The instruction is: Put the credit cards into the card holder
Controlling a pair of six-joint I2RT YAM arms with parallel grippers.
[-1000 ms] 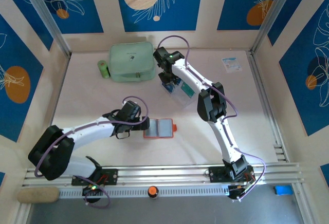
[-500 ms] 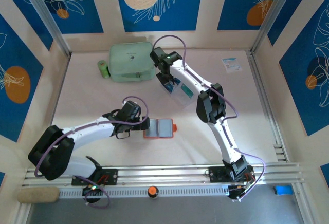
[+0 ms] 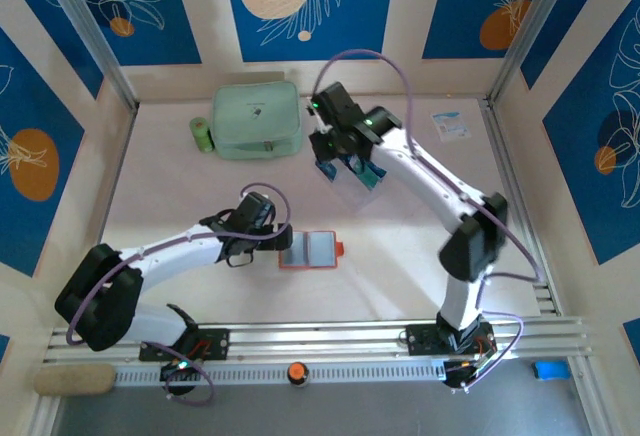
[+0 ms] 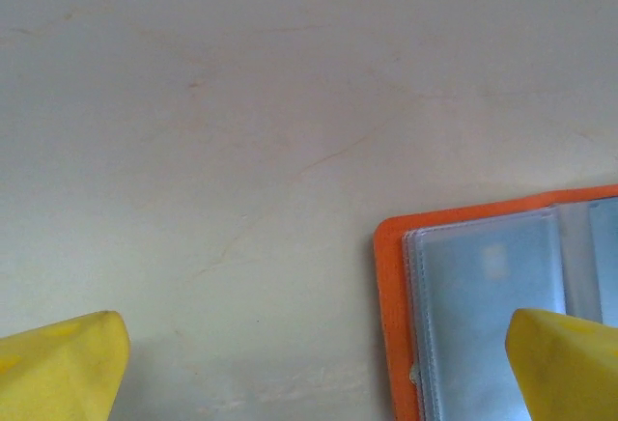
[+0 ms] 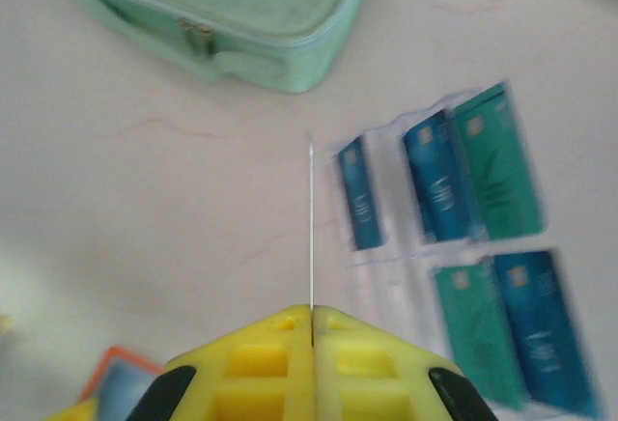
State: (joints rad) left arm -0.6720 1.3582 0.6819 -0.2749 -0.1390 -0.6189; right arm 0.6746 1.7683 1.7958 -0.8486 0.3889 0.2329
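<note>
My right gripper has its yellow fingers pressed together on a thin card. I see the card edge-on, as a pale line rising from the bottom centre of the right wrist view. Right of that line, the other teal-blue rectangular credit cards stand in the slots of a clear acrylic tiered rack. A soft mint-green zip pouch lies at the upper left.

From above, this gripper hangs over the rack, just right of the pouch and above the middle of the frame.

My left gripper has its fingers wide apart, low over the pale surface. The small orange folding card holder lies open at the lower right of the left wrist view with its clear sleeves facing up. One yellow fingertip sits over its pages.

In the top view the card holder lies flat just below centre, with my left gripper at its left edge.
</note>
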